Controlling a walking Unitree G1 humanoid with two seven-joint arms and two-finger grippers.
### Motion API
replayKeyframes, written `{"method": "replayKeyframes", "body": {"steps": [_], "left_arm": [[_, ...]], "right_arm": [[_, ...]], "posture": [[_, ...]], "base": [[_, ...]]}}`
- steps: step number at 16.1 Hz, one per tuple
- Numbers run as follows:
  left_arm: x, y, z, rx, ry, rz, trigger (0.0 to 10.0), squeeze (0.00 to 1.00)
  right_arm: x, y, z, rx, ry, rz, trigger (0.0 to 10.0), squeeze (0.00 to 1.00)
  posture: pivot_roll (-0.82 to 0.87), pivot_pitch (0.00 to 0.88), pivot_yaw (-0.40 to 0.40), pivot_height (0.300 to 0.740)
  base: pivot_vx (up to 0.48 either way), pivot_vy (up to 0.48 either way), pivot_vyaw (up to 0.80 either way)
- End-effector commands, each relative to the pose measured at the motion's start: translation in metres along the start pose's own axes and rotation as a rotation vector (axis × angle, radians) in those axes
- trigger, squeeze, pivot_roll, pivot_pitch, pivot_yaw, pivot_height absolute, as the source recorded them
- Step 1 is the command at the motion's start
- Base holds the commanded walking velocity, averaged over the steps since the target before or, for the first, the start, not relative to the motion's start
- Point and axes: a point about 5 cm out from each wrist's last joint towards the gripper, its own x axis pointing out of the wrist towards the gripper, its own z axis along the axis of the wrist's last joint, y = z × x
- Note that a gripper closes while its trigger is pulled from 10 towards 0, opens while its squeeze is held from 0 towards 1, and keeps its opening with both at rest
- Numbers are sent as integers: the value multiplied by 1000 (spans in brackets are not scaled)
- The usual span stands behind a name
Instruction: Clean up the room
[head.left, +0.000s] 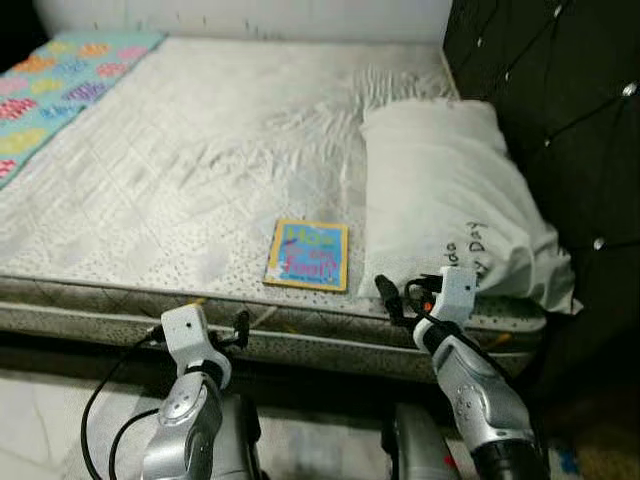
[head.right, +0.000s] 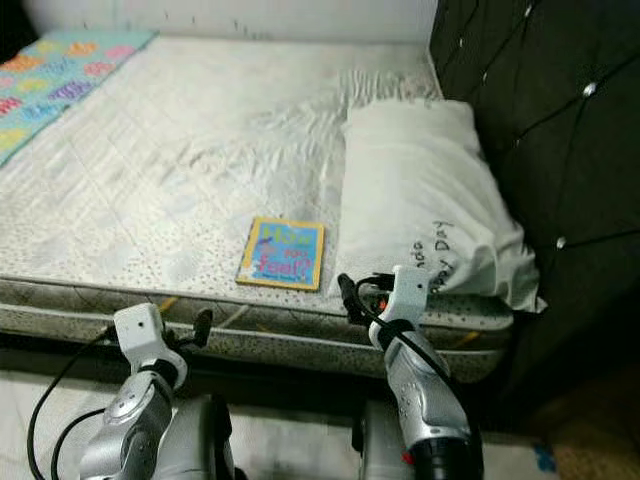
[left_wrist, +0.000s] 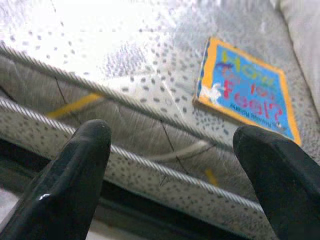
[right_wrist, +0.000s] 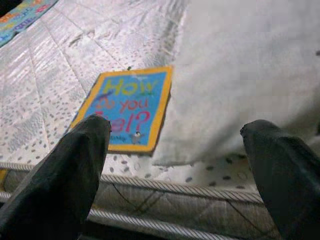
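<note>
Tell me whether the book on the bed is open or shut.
Shut. The children's book lies flat on the mattress, front cover up, beside the pillow.

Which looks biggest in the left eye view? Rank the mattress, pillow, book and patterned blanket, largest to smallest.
1. mattress, by far the largest.
2. pillow.
3. patterned blanket, though the frame edge cuts it off, so its true size is unsure.
4. book, smallest.
</note>
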Motion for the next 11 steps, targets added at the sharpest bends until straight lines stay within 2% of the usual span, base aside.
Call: {"method": "replayKeyframes", "body": {"steps": [1, 7, 11], "left_arm": [[0, -4, 3, 23, -15, -29, 10000, 0], [7, -8, 11, 44, -44, -83, 10000, 0], [8, -9, 11, 29, -66, -110, 10000, 0]], "right_arm": [[3, -1, 0, -3, -4, -7, 10000, 0], [14, -2, -1, -4, -30, -18, 10000, 0], [18, -3, -2, -8, -45, -16, 10000, 0]], "posture": [[-70, 0, 28, 628], [-75, 0, 48, 692], [-67, 0, 46, 735]], "base": [[0, 0, 0], [0, 0, 0], [0, 0, 0]]}}
